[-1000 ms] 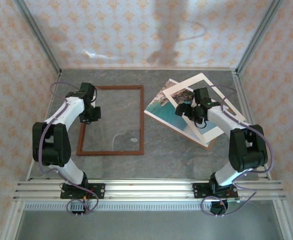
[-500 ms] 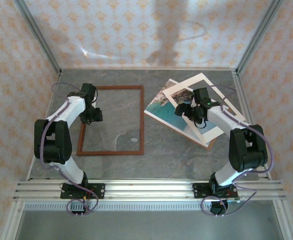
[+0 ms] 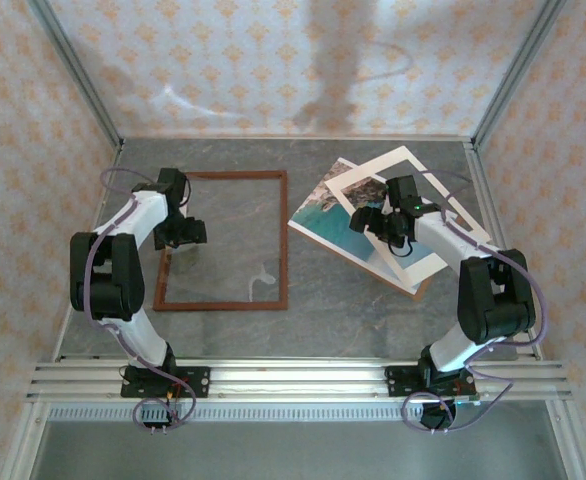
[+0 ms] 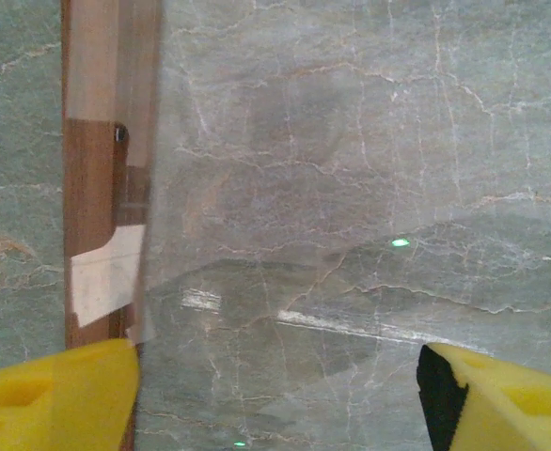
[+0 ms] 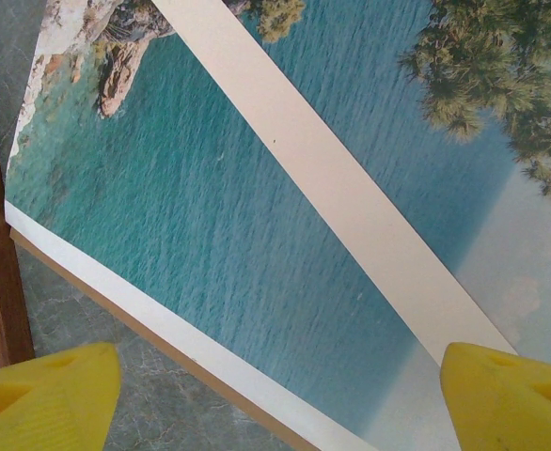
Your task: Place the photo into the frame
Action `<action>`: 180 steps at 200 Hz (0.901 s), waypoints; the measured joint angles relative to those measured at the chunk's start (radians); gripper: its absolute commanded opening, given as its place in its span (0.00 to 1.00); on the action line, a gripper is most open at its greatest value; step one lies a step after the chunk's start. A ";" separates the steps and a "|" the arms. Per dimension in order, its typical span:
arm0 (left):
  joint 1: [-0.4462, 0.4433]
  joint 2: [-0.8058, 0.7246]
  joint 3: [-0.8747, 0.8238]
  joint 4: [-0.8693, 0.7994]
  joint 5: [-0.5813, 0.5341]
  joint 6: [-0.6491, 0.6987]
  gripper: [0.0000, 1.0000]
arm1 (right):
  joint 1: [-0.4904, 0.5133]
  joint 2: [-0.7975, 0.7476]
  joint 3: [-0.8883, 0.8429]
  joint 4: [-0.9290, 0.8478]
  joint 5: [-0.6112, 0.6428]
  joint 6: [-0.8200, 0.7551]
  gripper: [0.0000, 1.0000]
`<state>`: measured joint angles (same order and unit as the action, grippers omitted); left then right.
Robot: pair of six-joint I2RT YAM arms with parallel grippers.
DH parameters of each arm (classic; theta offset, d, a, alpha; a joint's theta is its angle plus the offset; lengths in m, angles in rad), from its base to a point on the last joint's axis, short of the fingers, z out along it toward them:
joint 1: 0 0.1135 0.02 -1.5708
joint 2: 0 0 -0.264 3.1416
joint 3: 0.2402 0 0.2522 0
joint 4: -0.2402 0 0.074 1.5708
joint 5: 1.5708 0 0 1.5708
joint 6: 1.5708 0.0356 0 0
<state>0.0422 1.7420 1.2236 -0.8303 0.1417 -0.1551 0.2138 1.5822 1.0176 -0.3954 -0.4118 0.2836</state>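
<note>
Left gripper [image 4: 275, 395] has just sprung its jaws wide, with nothing between the yellow fingers [image 4: 50, 395]. Whether it had been gripping anything there can't be told; the frame [image 3: 282, 240] lies flat by the table's [image 3: 353, 320] left edge, long axis running near edge to far edge. The photo [image 5: 210, 235] lies toward the right edge, skewed, long axis far-left to near-right. The right gripper [image 5: 275, 395] hangs over it, wide open and empty. Frame looks placed, photo next, I'd say.

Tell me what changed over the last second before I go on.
The left gripper went from shut to wide open above the left rail of the frame, and that arm's elbow shifted slightly. Whether it had been gripping the rail cannot be told; it holds nothing now. The frame, the photo and the open right gripper stayed as they were.
</note>
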 measured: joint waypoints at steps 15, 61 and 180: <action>0.006 0.000 0.000 0.000 0.000 0.000 0.86 | 0.000 0.000 0.000 0.000 0.000 0.000 0.88; 0.021 0.000 0.000 0.000 -0.016 0.000 0.91 | 0.000 0.000 0.000 0.000 0.000 0.000 0.88; 0.044 -0.167 -0.045 0.073 0.085 -0.137 0.83 | 0.060 -0.001 0.004 0.001 0.005 0.001 0.88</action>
<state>0.0860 1.5749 1.1786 -0.7574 0.2268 -0.2924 0.2737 1.5810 1.0214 -0.3946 -0.4072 0.2844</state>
